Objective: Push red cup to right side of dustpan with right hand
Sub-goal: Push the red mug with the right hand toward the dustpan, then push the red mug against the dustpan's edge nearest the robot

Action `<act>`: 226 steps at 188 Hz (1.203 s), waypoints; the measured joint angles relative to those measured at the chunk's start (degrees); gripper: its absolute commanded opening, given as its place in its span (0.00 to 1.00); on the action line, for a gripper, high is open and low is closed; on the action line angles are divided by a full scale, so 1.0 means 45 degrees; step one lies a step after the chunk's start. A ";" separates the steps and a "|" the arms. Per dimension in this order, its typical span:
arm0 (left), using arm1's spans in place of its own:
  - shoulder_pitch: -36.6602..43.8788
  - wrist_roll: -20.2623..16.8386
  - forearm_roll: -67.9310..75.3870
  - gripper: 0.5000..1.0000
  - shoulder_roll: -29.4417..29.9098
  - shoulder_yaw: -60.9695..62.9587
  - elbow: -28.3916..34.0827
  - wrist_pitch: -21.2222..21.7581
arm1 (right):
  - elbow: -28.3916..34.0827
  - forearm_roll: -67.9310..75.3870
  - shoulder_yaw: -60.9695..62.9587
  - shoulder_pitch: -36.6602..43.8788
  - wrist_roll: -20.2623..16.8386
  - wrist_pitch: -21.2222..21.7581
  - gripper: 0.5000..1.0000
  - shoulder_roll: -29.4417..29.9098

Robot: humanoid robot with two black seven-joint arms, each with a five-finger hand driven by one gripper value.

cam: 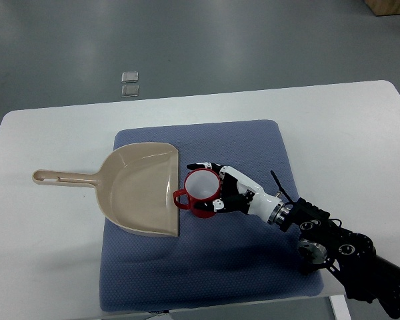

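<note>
My right hand [217, 190] is at the cup [201, 191], reaching in from the lower right. The fingers are curved around the cup's right side: the upper ones lie along its far rim, the lower ones against its near wall. They cradle the cup rather than lift it; I judge this as contact for pushing, though whether they are clamped tight I cannot tell.

Position of the cup: upright on the blue mat [253, 147], mouth up, white inside visible. Its handle points left and sits just beside, perhaps touching, the open front edge of the dustpan [140, 190]. The dustpan lies flat with its handle extending left onto the white table [347, 127].

Step in hand: the push itself, at or close to its end. The cup already stands on the dustpan's right side, so by my reading the task is nearly or fully met.

Next move, as I judge it:
1. Check that the cup sits clear of the dustpan's mouth and has not ridden onto its lip.
2. If so, loosen the fingers outward, away from the cup wall.
3. Draw the hand back to the right, low and straight, without hooking the rim.

Risk: a fingertip dragging the far rim on withdrawal could tip the cup or pull it back right.

My left arm is out of view.
</note>
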 measured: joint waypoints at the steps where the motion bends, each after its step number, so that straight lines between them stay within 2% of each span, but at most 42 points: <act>1: 0.0000 0.0000 0.0000 1.00 0.0000 0.0000 0.0000 0.0000 | 0.0008 0.0002 -0.0002 0.0000 0.0000 -0.0006 0.86 0.0000; 111: 0.0000 0.0003 0.0000 1.00 0.0000 0.0000 0.0000 0.0000 | 0.0926 0.0111 -0.0846 0.0000 0.0000 -0.0639 0.86 0.0001; 226: 0.0000 -0.0003 0.0000 1.00 0.0000 -0.0001 0.0000 0.0000 | 0.1026 0.0063 -0.1207 -0.0008 0.0000 -0.0882 0.86 0.0000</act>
